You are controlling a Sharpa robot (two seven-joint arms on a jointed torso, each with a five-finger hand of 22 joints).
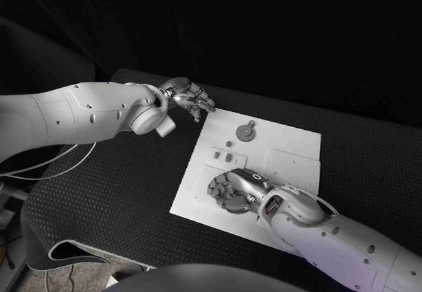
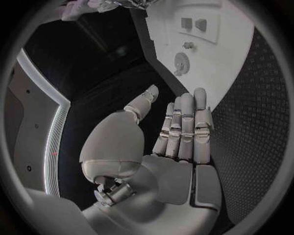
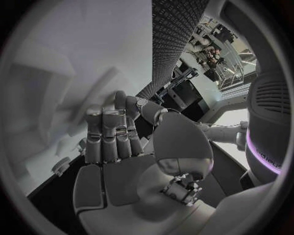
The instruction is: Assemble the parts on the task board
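The white task board (image 1: pixel 283 167) lies in the middle of the black table. A round grey part (image 1: pixel 245 131) sits near its far edge, and small grey parts (image 1: pixel 227 157) stand in a cluster below it. My left hand (image 1: pixel 188 97) hovers by the board's far left corner; in the left wrist view this left hand (image 2: pixel 178 142) has straight fingers with nothing in them, and the round part (image 2: pixel 181 62) lies ahead of it. My right hand (image 1: pixel 233 189) is low over the board's near left area. In the right wrist view its fingers (image 3: pixel 110 132) are curled in and hold nothing.
Black table mat (image 1: pixel 117 193) surrounds the board, with wide room to its left and far right. A white cable (image 1: pixel 50 166) hangs off the table's left side. A small knurled piece (image 3: pixel 60 166) shows beside my right palm.
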